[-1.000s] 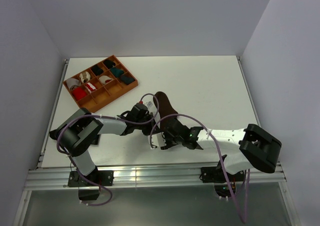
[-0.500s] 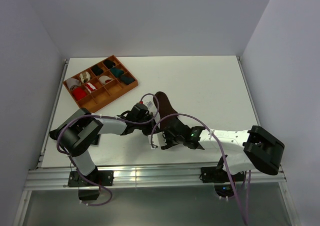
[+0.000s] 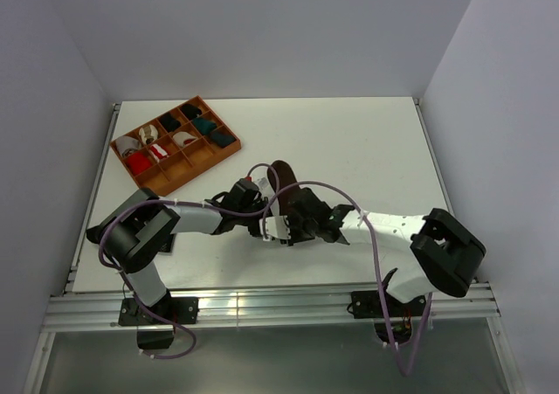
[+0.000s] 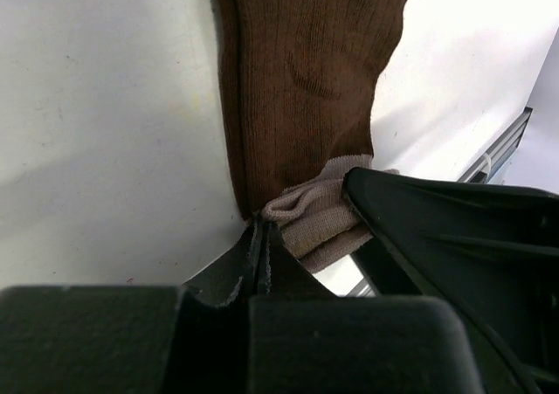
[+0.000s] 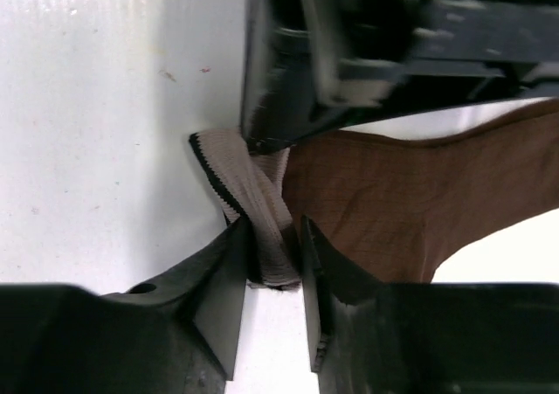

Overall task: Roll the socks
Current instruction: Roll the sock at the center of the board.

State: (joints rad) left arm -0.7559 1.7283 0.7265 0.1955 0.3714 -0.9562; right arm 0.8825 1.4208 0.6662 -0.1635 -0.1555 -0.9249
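The dark brown socks [image 3: 286,181] lie flat at mid-table, their pale pinkish cuff [image 4: 319,221] toward the near edge. My left gripper [image 3: 265,212] is shut, its tips [image 4: 260,235] pressed against the cuff's left corner; no fabric shows between them. From the right, my right gripper [image 3: 282,225] is closing its jaws round a bunched fold of the cuff [image 5: 255,197], which fills the gap between its fingers [image 5: 278,247]. The brown leg [image 5: 402,202] spreads out beyond it. The two grippers almost touch.
An orange wooden tray [image 3: 186,164] with several compartments of rolled sock bundles stands at the back left. White walls close in the table on three sides, and a metal rail [image 3: 262,305] runs along the near edge.
My right gripper has shifted slightly at the cuff and narrowed its jaws round it. The left gripper has stayed shut at the cuff's corner.
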